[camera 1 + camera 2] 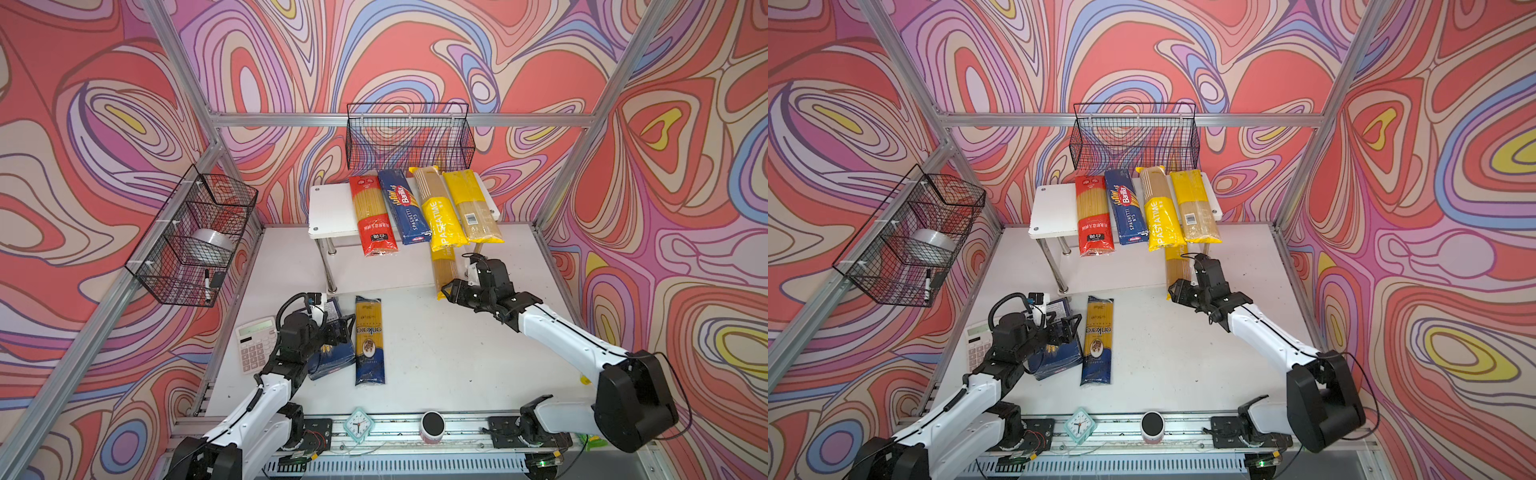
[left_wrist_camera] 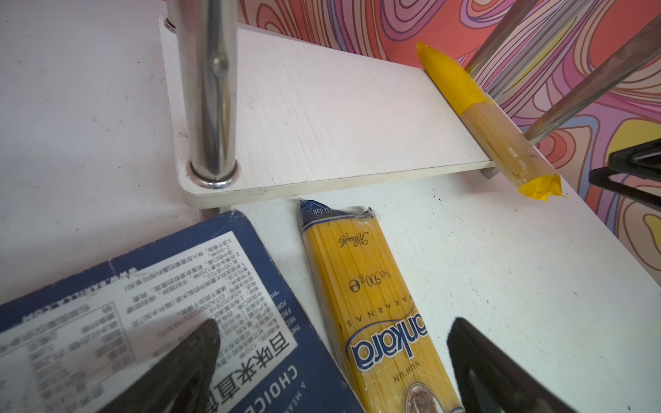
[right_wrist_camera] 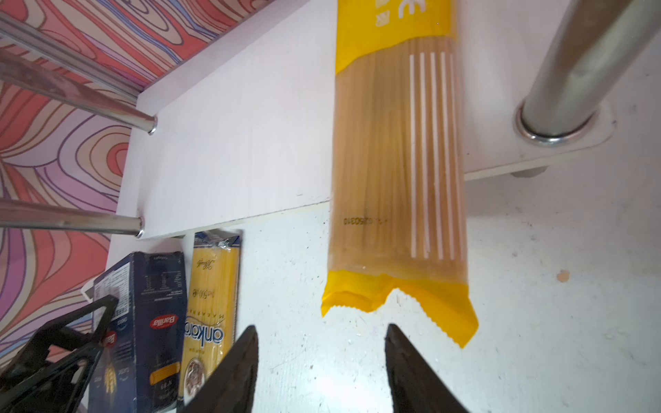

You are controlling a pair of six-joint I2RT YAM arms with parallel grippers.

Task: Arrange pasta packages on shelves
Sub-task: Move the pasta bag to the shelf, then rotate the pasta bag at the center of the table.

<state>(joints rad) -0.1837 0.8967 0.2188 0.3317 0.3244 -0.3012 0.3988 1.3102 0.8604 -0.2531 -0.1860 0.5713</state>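
Observation:
On the top board of the white shelves (image 1: 332,208) lie a red bag (image 1: 372,216), a blue Barilla box (image 1: 405,208), a yellow PASTATIME bag (image 1: 440,216) and a yellow barcode bag (image 1: 473,208). Another yellow pack (image 3: 397,161) rests on the lower board (image 3: 232,143), its near end overhanging onto the table. My right gripper (image 3: 322,329) is open just short of that end, holding nothing. On the table, a yellow ankara bag (image 2: 368,296) lies beside a wide Barilla box (image 2: 143,321). My left gripper (image 2: 334,327) hovers open over both, one finger above the box.
A calculator (image 1: 255,343) sits left of the wide box. A small clock (image 1: 358,424) and a round can (image 1: 432,426) stand at the front rail. Black wire baskets hang on the back wall (image 1: 409,137) and left wall (image 1: 195,232). Chrome legs (image 2: 211,89) flank the lower board.

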